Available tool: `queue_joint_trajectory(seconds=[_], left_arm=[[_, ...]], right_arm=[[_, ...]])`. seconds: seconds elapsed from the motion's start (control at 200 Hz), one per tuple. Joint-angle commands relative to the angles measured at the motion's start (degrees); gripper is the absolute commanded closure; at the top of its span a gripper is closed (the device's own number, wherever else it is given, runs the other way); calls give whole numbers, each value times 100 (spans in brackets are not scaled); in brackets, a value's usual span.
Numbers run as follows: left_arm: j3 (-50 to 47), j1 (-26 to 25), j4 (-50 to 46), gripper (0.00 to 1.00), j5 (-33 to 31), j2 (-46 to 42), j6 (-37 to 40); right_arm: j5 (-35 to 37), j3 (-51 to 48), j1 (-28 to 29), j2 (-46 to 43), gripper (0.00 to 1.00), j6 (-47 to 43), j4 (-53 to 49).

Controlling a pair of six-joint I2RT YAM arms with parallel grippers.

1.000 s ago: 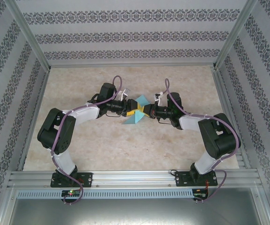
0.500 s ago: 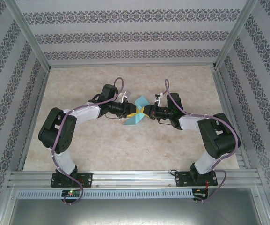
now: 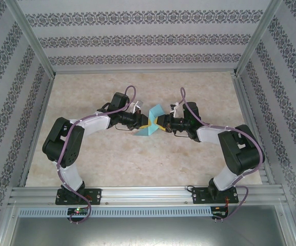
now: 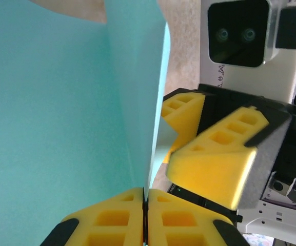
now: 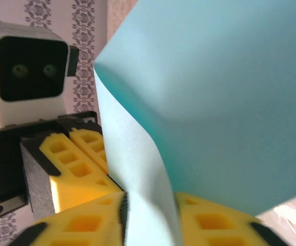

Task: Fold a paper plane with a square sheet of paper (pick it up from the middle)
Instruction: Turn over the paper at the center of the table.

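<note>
Turquoise sheet of paper (image 3: 150, 124), folded, runs near-left to far-right above counter (image 3: 137, 164) — left fingers (image 4: 112, 225) pinch it, right fingers (image 5: 214, 225) spread.

Left gripper (image 4: 144, 225) clamped on square sheet of paper (image 4: 50, 113), right gripper (image 4: 169, 147) parted alongside

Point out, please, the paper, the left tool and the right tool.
square sheet of paper (image 4: 55, 113): left wrist view, broad flat face.
left tool (image 4: 145, 200): left wrist view, between its closed fingertips.
right tool (image 5: 151, 207): right wrist view, between its fingertips.

Left end effector (image 3: 143, 121), paper (image 3: 148, 130), right end effector (image 3: 162, 123) align.
</note>
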Motion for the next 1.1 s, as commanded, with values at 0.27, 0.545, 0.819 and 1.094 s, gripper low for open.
queue_joint_trajectory(seconds=[0.27,0.545,0.819,1.094], left_arm=[[157,-84,485,88,-152,47,-499],[131,-155,942,88,-96,38,-924],[-52,-183,1274,88,-137,-15,-1160],[-138,-188,1380,86,-196,-20,-1205]], right_arm=[[672,-444,-117,-1097,41,-101,-1001],[1122,-862,374,-931,33,1547,842],[1230,-902,579,-510,36,2173,1747],[1283,-1070,566,-600,47,2543,2192]])
